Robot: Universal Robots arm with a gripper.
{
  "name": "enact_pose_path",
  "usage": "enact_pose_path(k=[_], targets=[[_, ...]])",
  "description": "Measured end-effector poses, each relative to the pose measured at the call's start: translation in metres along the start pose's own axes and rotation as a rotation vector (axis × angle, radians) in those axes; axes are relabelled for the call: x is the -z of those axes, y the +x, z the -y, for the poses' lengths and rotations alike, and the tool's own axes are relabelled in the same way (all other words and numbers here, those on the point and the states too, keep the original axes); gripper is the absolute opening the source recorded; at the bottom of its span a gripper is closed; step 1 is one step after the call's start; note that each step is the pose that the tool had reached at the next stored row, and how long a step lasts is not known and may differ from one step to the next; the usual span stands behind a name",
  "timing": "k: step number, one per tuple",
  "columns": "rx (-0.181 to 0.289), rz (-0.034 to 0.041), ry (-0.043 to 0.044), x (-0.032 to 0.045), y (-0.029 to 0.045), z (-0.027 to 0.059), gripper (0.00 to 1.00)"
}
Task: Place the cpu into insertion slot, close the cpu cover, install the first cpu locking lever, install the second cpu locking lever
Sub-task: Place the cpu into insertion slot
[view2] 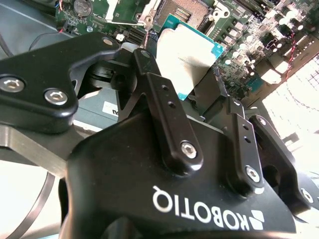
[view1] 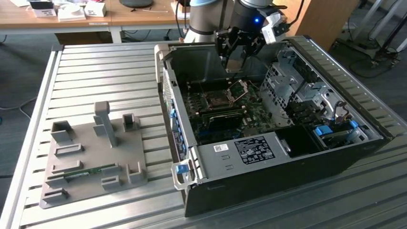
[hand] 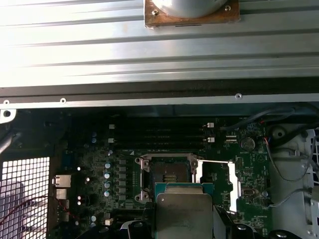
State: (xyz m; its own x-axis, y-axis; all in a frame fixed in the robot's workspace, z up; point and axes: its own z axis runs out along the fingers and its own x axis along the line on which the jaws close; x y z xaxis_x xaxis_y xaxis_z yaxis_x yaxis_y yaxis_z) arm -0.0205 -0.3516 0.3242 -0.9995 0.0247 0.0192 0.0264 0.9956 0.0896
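Gripping the cpu [view2: 192,55] by its edges in the part-open gripper [view2: 179,69], above the empty socket [hand: 167,174], with the cpu cover [hand: 233,186] swung open beside it. Step one in hand, by judgement: chip not yet seated, calling for squaring to the socket and a level, gentle descent. Farther out: open computer case [view1: 267,181] on slatted metal table [view1: 95,71], grey fixture tray [view1: 83,152] alongside, wooden desks [view1: 127,14] behind.

A robotics lab: open computer case [view1: 267,186] on a slatted metal bench [view1: 102,71], desks [view1: 140,16] behind.
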Motion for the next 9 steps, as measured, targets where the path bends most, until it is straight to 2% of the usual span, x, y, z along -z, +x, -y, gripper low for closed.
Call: enact_pose_path(k=[9], targets=[[0.0, 0.0, -0.0001, -0.0009, 0.0, 0.0001, 0.54]])
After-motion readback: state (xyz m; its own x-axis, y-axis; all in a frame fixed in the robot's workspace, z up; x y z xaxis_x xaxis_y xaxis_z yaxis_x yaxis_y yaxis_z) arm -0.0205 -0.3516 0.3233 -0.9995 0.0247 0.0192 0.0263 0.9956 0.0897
